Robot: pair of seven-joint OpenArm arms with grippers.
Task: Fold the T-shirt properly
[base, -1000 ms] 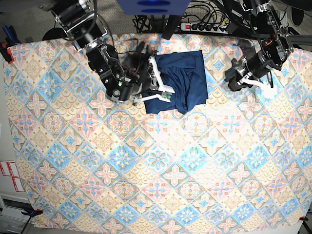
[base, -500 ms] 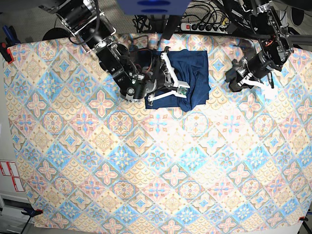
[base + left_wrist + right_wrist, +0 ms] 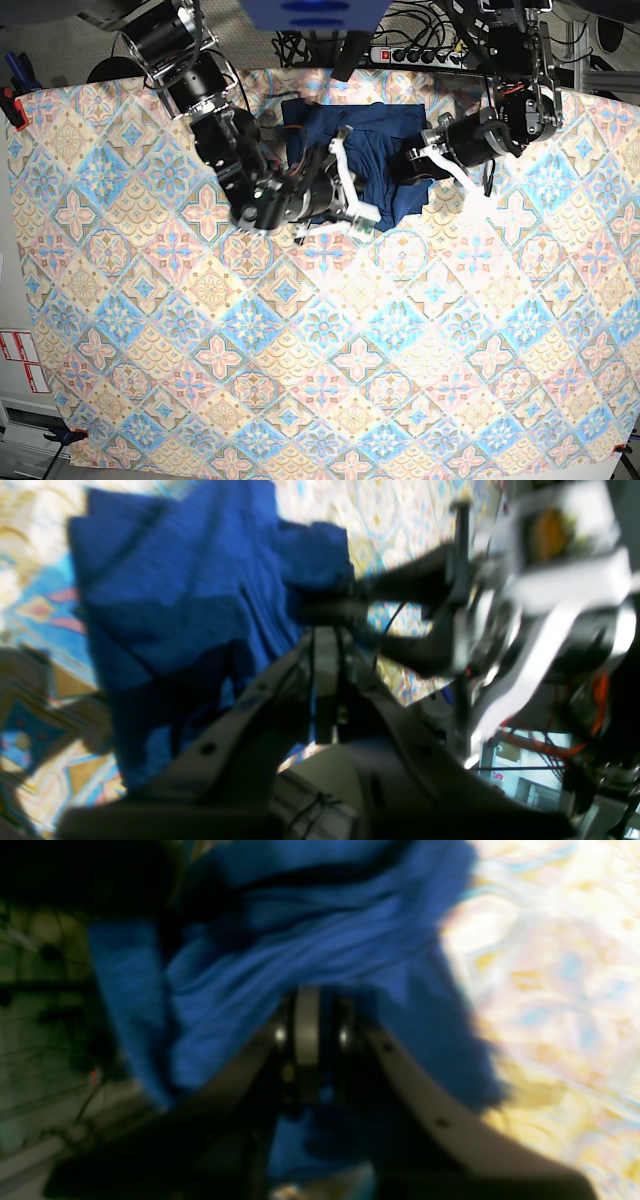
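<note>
The T-shirt (image 3: 375, 150) lies bunched in a rough folded square at the far edge of the patterned surface (image 3: 300, 350), between the two arms. The right pincer (image 3: 355, 205) is over the middle of the shirt; in its wrist view the jaws look nearly together with blue cloth all round them, though the blur hides whether cloth is pinched. The left pincer (image 3: 415, 160) is at the shirt's right edge, jaws together, apparently gripping nothing.
</note>
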